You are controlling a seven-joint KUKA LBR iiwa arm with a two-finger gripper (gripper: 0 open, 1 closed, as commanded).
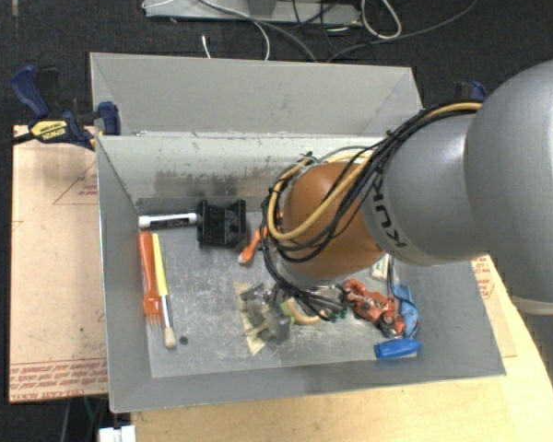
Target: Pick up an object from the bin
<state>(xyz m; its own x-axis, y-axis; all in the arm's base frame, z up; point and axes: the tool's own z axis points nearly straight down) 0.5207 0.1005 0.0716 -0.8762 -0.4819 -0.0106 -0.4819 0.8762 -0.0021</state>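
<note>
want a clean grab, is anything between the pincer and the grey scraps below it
Nothing visible does. The pincer sits right over the grey scraps at the bin's front middle; red pieces lie beside them.

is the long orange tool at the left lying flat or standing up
Lying flat: the long orange plastic tool rests full length on the grey metal bin floor.

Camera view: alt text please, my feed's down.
The gripper is low over a small heap near the middle of the grey bin. A black block and orange fork lie left, red and blue pieces right.
</note>
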